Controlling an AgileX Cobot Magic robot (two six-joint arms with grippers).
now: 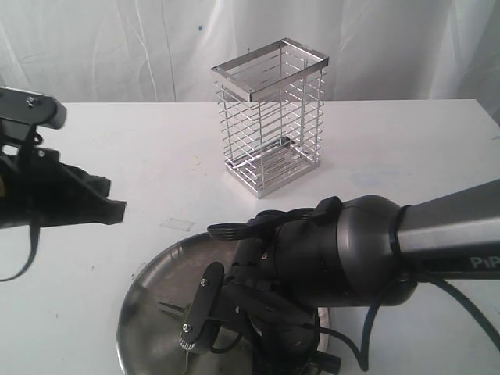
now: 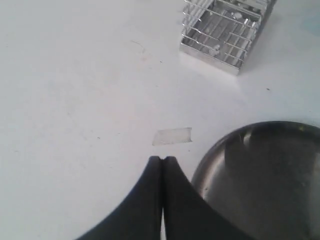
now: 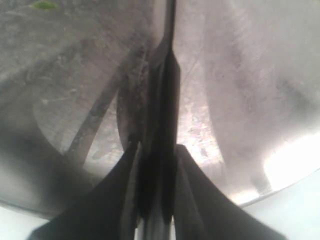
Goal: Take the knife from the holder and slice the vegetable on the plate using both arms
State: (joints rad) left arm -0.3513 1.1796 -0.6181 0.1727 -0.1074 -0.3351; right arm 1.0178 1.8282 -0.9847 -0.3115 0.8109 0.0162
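Landmark: the plate, round and shiny, at the near edge of the white surface.

Above the plate's middle, the right gripper, pointed down, jaws narrow and clamped on the knife. Dark handle pinched between the two fingers; slim blade running on past the fingertips toward the plate's floor. Cannot tell whether the tip touches the metal.

On the plate, off to one side of the blade and apart from it, a small green patch of the vegetable, blurred and cut by the frame edge, not touching the gripper.

Bulky black right arm reaching in over the plate's right rim and hiding much of the plate in the exterior view.

Just outside the plate's left rim, the left gripper, jaws pressed fully together with nothing between them, raised above bare surface. Near that same rim, just ahead of the left fingertips, a small strip of clear tape stuck flat.

Beyond the plate, well apart from it and from both grippers, the holder: upright chrome wire basket, taller than wide. Knife wholly clear of the holder, over the plate.
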